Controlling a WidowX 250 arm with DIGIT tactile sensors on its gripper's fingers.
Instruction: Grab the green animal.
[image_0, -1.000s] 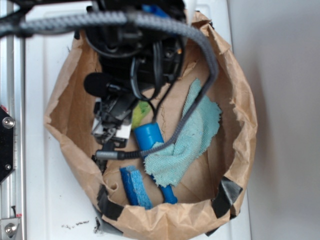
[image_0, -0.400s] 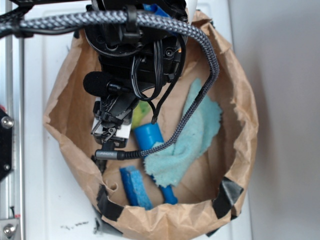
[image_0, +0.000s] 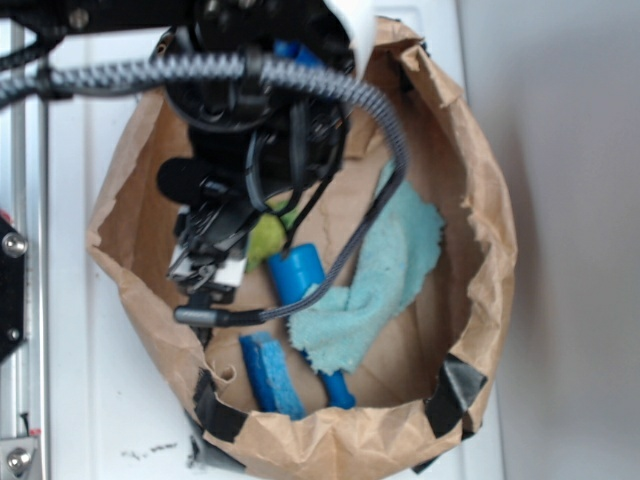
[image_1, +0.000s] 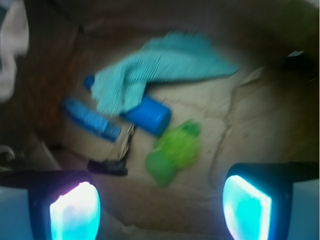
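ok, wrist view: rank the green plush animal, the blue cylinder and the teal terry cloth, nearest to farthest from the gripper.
Measured from the open gripper at the bottom of the wrist view:
1. Green plush animal, just above the gap between the fingers, near centre.
2. Blue cylinder, next up, slightly left, beside the animal's far end.
3. Teal terry cloth, farthest, across the top.

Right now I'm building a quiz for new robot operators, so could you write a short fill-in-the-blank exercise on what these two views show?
1. Everything lies inside a brown ____ bag.
2. The green animal lies beside a ____ cylinder.
3. The teal cloth partly covers the ____ cylinder.
4. The end effector is ____, with the green animal not yet between its fingers.

Missing words: paper; blue; blue; open
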